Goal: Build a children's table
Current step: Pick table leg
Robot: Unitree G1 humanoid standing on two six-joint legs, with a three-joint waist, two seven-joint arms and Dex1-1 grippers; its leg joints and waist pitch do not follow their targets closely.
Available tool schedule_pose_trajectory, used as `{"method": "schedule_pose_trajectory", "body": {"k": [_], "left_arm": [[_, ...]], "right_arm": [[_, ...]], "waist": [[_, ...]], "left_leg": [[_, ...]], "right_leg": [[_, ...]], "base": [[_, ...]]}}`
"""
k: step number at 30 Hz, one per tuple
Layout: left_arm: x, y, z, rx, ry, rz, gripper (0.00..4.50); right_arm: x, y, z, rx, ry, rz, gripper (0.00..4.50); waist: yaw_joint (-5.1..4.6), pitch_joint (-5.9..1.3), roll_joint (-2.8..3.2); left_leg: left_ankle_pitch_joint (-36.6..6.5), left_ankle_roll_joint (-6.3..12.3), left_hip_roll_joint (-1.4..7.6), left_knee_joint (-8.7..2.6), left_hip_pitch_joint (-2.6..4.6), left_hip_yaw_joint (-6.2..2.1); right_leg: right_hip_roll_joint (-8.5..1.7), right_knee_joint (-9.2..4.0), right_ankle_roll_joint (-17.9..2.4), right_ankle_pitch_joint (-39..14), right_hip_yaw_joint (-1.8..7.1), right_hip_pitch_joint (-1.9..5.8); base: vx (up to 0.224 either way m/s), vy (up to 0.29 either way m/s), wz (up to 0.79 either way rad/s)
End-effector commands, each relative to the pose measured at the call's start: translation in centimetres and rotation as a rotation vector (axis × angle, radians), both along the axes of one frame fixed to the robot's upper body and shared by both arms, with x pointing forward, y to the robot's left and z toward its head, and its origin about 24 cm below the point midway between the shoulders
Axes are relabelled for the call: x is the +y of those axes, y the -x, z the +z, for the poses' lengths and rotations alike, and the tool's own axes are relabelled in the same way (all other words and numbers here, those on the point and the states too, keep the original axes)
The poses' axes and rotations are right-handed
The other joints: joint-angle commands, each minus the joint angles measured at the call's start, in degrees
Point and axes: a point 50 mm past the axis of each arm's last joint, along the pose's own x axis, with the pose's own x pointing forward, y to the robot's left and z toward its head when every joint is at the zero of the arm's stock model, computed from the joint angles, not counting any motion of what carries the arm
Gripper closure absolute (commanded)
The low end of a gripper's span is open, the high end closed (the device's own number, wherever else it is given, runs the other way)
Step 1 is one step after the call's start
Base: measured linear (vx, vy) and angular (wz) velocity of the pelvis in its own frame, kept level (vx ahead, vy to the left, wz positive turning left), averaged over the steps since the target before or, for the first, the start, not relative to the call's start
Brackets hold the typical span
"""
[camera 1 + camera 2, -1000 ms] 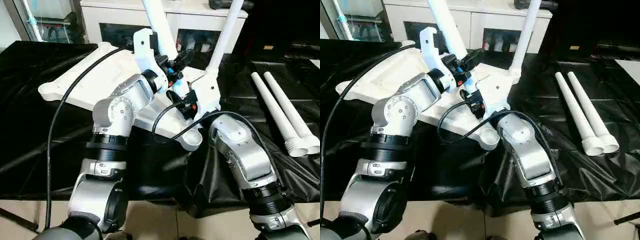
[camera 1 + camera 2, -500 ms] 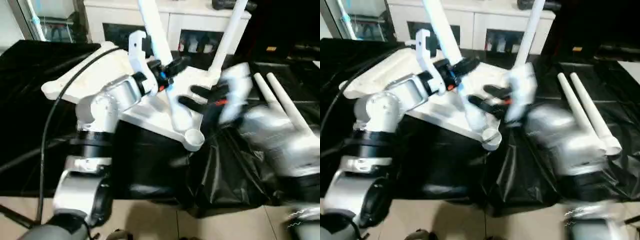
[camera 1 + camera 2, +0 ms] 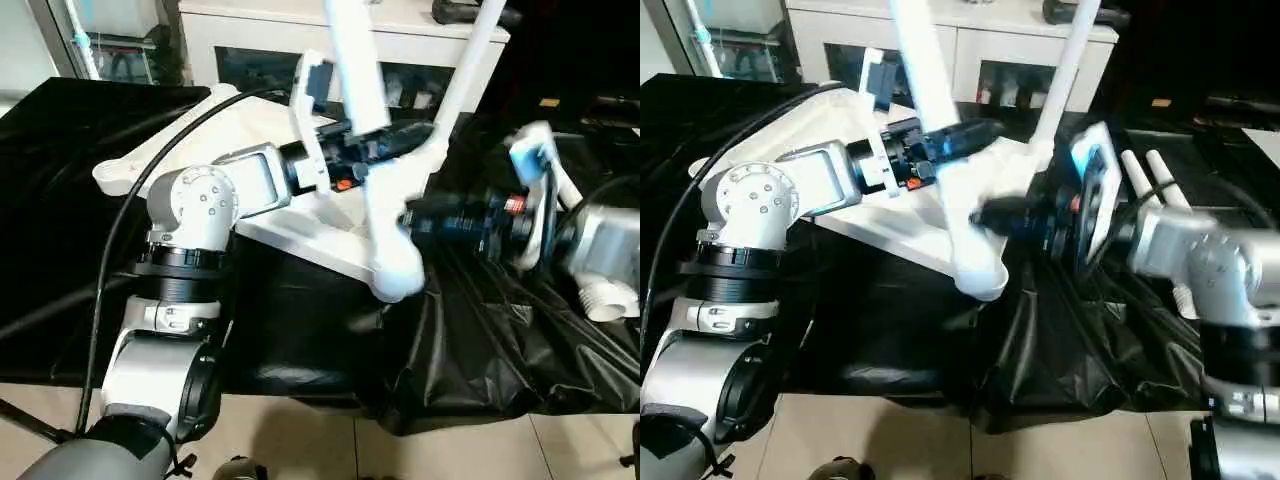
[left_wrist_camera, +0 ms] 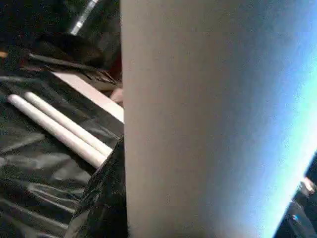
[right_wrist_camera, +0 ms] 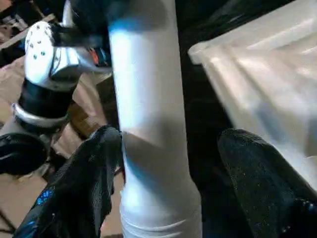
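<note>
The white tabletop (image 3: 200,140) lies underside up on the black-covered table. My left gripper (image 3: 375,150) is shut on a long white leg (image 3: 355,70) that slants down to the near right corner socket; I cannot tell whether its wide end (image 3: 395,270) is seated. My right gripper (image 3: 415,215) reaches in from the right, open. In the right wrist view its black fingers (image 5: 94,173) stand on either side of the leg (image 5: 148,124). A second leg (image 3: 470,60) stands upright in the far right corner. Two loose legs (image 4: 59,129) lie on the cloth to the right.
A white cabinet (image 3: 260,40) with glass doors stands behind the table. The black cloth (image 3: 470,350) hangs over the front edge above a tiled floor. A black cable (image 3: 110,250) loops along my left arm.
My right arm has swung out to the right and turned its open gripper toward the leg. My left gripper has carried the leg's lower end over to the near right corner.
</note>
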Motion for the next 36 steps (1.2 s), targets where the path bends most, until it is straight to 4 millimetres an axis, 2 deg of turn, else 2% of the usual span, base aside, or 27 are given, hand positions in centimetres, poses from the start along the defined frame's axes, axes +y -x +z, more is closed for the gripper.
{"method": "schedule_pose_trajectory", "body": {"k": [1,6,16,22,26,31,32,36], "left_arm": [[-0.7,1.0,0.5,-0.048,0.002,-0.092,2.68],[-0.9,1.3,0.7,-0.062,0.005,-0.118,2.68],[-1.0,1.4,0.7,-0.065,-0.005,-0.124,2.68],[-0.8,0.2,0.8,0.048,0.057,-0.029,2.68],[-0.7,0.1,0.9,0.110,0.130,-0.057,2.68],[-0.7,0.2,0.3,0.136,0.130,-0.069,2.68],[-0.8,0.2,0.3,0.140,0.131,-0.067,2.69],[-0.8,0.2,0.3,0.147,0.127,-0.066,2.69]], "right_arm": [[0.6,0.5,0.4,0.002,-0.010,0.048,1.03],[1.0,0.9,0.2,0.014,-0.021,0.080,1.03],[1.5,0.9,0.1,0.017,-0.025,0.097,1.03],[1.5,0.5,0.1,0.015,-0.030,0.053,1.03],[1.5,0.5,0.2,0.023,-0.049,0.055,1.03],[1.6,0.7,0.1,0.028,-0.052,0.071,1.03],[1.6,0.7,0.0,0.032,-0.053,0.070,1.32],[1.7,0.7,-0.1,0.040,-0.052,0.070,1.58]], "waist": [[0.26,-4.77,-0.90],[0.44,-4.82,-0.95],[0.56,-4.66,-0.91],[0.63,-4.80,-0.92],[0.96,-4.93,-0.97],[1.05,-4.85,-0.96],[1.09,-4.81,-0.94],[1.10,-4.80,-1.01]], "left_leg": [[-6.3,1.26,3.04,-3.74,2.07,-1.34],[-6.8,0.74,3.07,-3.68,2.01,-1.34],[-10.2,-1.54,3.07,-3.78,2.02,-1.55],[-9.6,-1.56,2.81,-3.53,1.88,-1.46],[-8.6,-0.94,2.85,-3.55,1.91,-1.52],[-8.7,-0.78,2.89,-3.57,1.93,-1.49],[-9.2,-0.87,2.92,-3.59,2.02,-1.48],[-9.6,-1.42,2.94,-3.71,1.95,-1.60]], "right_leg": [[-3.17,-3.19,-13.6,-10.7,1.74,2.82],[-3.23,-3.10,-13.7,-10.8,1.74,2.83],[-3.32,-3.52,-11.1,-16.3,1.78,2.56],[-3.18,-3.37,-11.3,-15.0,1.75,2.58],[-3.17,-3.28,-11.5,-13.6,1.69,2.69],[-3.20,-3.30,-11.6,-13.6,1.69,2.66],[-3.22,-3.42,-11.4,-14.4,1.72,2.57],[-3.25,-3.50,-10.5,-15.6,1.68,2.63]], "base": [[0.000,0.000,0.00],[0.000,0.000,0.00],[0.000,0.000,0.00],[0.000,0.000,0.00],[0.000,0.000,0.00],[0.000,0.000,0.00],[0.000,0.000,0.00],[0.000,0.000,0.00]]}}
